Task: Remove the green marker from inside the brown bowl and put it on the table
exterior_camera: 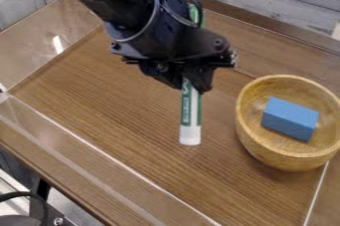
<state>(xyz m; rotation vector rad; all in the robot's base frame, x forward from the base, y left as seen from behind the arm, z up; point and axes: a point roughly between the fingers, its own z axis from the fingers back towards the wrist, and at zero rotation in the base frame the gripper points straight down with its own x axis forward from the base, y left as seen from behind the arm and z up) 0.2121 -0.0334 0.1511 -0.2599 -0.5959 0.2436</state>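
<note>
The black robot arm reaches in from the upper left, its gripper (188, 79) angled steeply downward over the brown wood-grain desk (106, 101) with low clear acrylic walls. The jaws are clamped around the middle of the one slim white-bodied green marker (189, 115), which hangs nearly upright, long axis close to vertical, white end pointing down at the desk, left of the single round light tan wooden bowl (253, 135) and apart from it. One blue rectangular block (291, 118) lies inside the bowl
</note>
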